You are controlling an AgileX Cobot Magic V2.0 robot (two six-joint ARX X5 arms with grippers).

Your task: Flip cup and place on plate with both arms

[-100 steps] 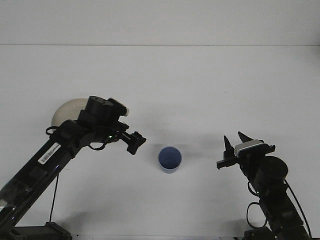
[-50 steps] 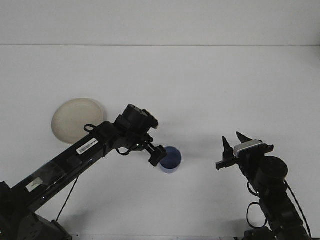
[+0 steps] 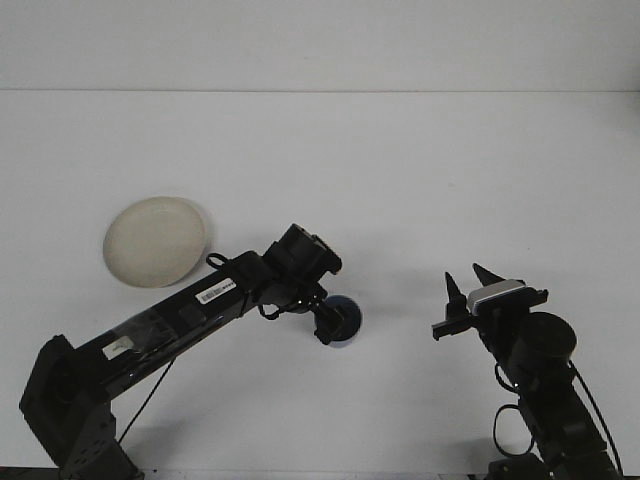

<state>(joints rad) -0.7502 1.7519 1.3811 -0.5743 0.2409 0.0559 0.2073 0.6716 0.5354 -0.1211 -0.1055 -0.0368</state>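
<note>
One blue cup [image 3: 349,322] | left gripper [image 3: 328,326] directly over it, your nearer arm, finger state untellable | right gripper [image 3: 470,292] spread apart, well right | plate [image 3: 155,241] far left

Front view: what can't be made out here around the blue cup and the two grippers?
- Small blue plastic cup: partly hidden by the left gripper; which way up it is cannot be told.
- Left gripper: dark against the cup, so open, shut or gripping cannot be read.
- Right arm: its base is cut off by the bottom edge.
- Round cream plate: in full view, but depth cannot be judged from above.
</note>
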